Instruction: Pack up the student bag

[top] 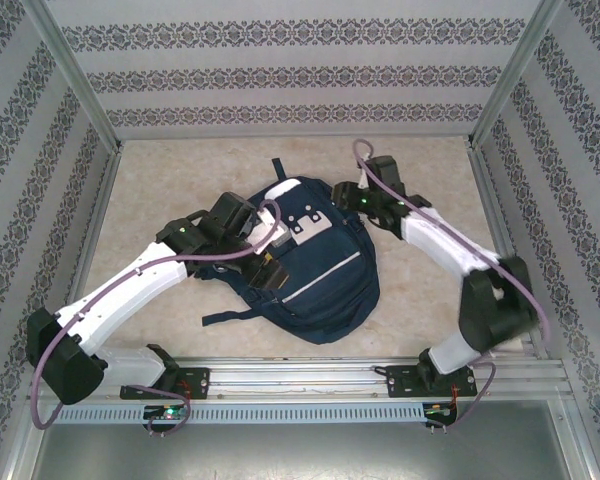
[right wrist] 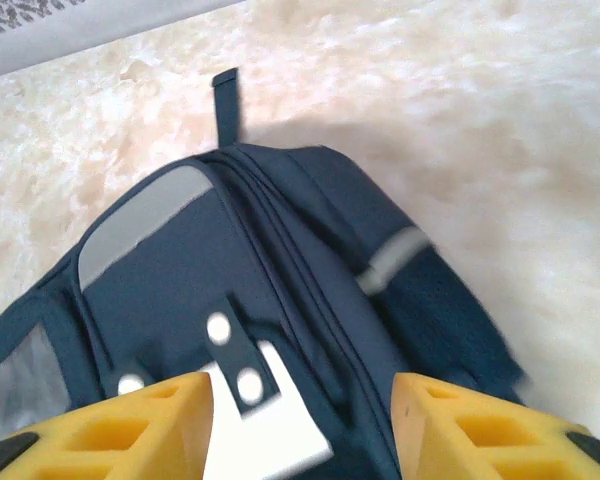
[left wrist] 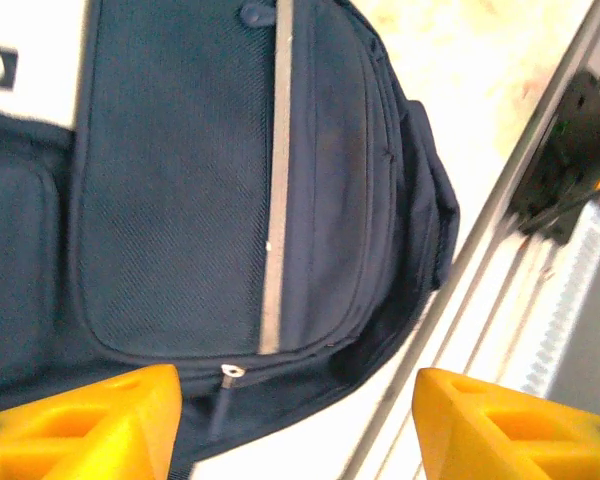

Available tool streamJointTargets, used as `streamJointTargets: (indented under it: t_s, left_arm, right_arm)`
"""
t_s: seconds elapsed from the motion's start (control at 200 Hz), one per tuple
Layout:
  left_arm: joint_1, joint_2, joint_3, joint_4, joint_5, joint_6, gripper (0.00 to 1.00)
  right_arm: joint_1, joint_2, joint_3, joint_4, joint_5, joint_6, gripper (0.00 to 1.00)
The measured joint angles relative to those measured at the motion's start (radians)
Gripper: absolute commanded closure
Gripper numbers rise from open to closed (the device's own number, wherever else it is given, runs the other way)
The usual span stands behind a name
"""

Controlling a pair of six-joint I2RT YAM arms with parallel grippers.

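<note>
Large navy-blue fabric student bag [top: 325, 275] with a thin pale stripe and white-grey patches lies flat, front side up, at the centre of the beige mottled table [top: 430, 190]. Its top end points toward the far wall. Its bottom end points toward the aluminium rail [top: 310, 372] at the near edge. Both arms reach in over it.

Left gripper [left wrist: 298, 385]: over the bag's left-front part in the top view. In its wrist view the two yellow fingers [left wrist: 90, 425] stand wide apart with nothing clamped between them. The bag's front pocket lies under and beyond the gap. A grey reflective stripe [left wrist: 276, 180] runs down the pocket. A small metal zipper pull [left wrist: 230, 373] sits just beside the tip of the finger at the picture's left. The other finger is off the bag's side, over the rail in the wrist view.

Right gripper [right wrist: 302, 390]: at the bag's top right corner in the top view. Its yellow fingers are apart and hold nothing. Under the gap is the bag's top end, with a white patch [right wrist: 270, 420] and a dark strap tab with round white studs [right wrist: 235, 350]. A dark carry loop [right wrist: 226, 100] sticks out past the top onto the table. Whether either gripper touches the fabric, cannot tell.
</note>
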State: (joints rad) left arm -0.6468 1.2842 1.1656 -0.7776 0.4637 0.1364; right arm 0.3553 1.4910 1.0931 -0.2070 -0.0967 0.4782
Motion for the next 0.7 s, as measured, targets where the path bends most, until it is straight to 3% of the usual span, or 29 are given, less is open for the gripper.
streamJointTargets:
  t_s: [0.065,0.185,0.365,0.52,0.7]
  left_arm:
    - [0.007,0.042,0.005,0.034,-0.022,0.074,0.29]
    - [0.063,0.272,0.130,0.087,0.028,0.098,0.31]
    - [0.113,0.570,0.279,0.136,0.060,0.023,0.32]
    - [0.198,0.566,0.122,0.251,0.110,-0.149,0.33]
    - [0.254,0.423,-0.075,0.368,0.108,-0.266,0.34]
  right_arm:
    - [0.000,-0.112,-0.057,-0.061,0.024,0.027,0.56]
    - [0.001,-0.271,-0.186,-0.147,-0.002,0.114,0.64]
    - [0.022,-0.311,-0.346,-0.193,-0.070,0.229,0.72]
    - [0.029,-0.201,-0.385,-0.132,-0.088,0.271,0.78]
    - [0.029,-0.054,-0.343,0.002,-0.072,0.238,0.85]
